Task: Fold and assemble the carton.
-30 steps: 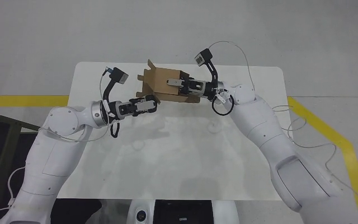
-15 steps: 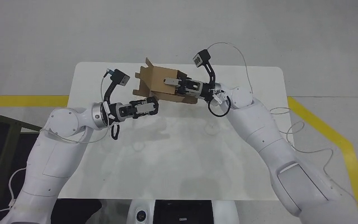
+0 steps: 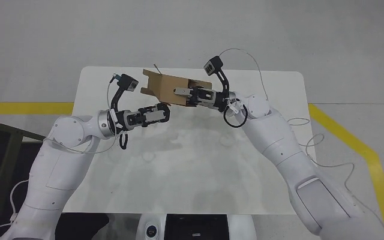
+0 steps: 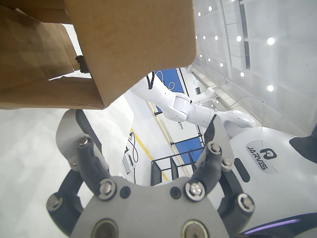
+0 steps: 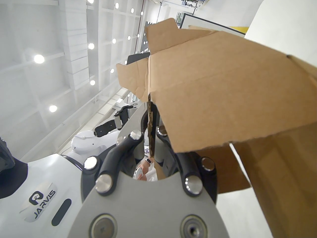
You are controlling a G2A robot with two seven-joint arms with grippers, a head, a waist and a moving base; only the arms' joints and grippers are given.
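The left pincer (image 4: pixel 146 117) stands wide open, its two metal-backed fingers (image 4: pixel 84 134) spread apart with nothing between them, just short of the brown carton (image 4: pixel 128 25) and not touching it. The carton is held clear of the white worktop (image 4: pixel 29 149), one flat panel with a rounded corner nearest the pincer, its hollow inside open to view beside that panel. A small black ribbed part (image 4: pixel 81 63) shows at the panel's inner edge.
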